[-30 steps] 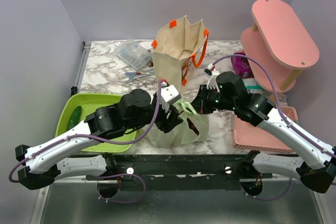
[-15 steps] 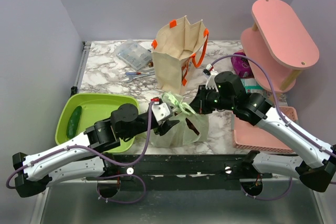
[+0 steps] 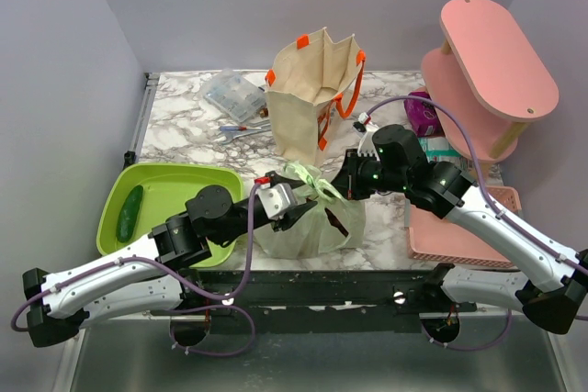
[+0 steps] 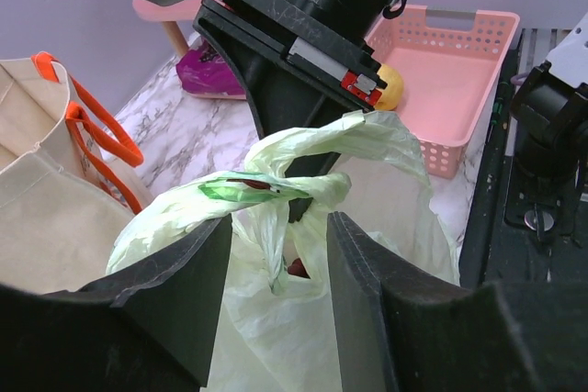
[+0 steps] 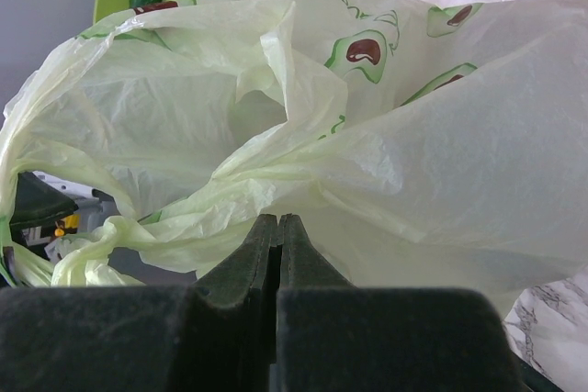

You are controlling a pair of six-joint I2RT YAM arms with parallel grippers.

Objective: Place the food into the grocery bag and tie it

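The grocery bag [image 3: 308, 227], light green with avocado prints, stands at the table's front centre, its handle loops twisted together on top. My right gripper [image 3: 338, 188] is shut at the bag's top; in the right wrist view its tips [image 5: 277, 223] pinch a strand of the bag [image 5: 386, 135]. My left gripper [image 3: 296, 214] is open beside the bag's left side; its jaws [image 4: 276, 263] stand wide either side of the twisted handles, touching nothing. Red food [image 4: 296, 268] shows through a gap under the handles. A yellow lemon [image 4: 390, 89] lies in the pink basket.
A beige tote with orange handles [image 3: 312, 89] stands behind the bag. A green tray [image 3: 197, 190] holding a cucumber [image 3: 129, 213] is at the left. A pink basket [image 3: 459, 231] and a pink shelf [image 3: 491, 52] are at the right. A clear box [image 3: 234, 94] lies at the back.
My left gripper has turned but hardly moved, and is still by the bag's twisted handles. The bag's top has sunk a little. My right gripper has hardly moved.
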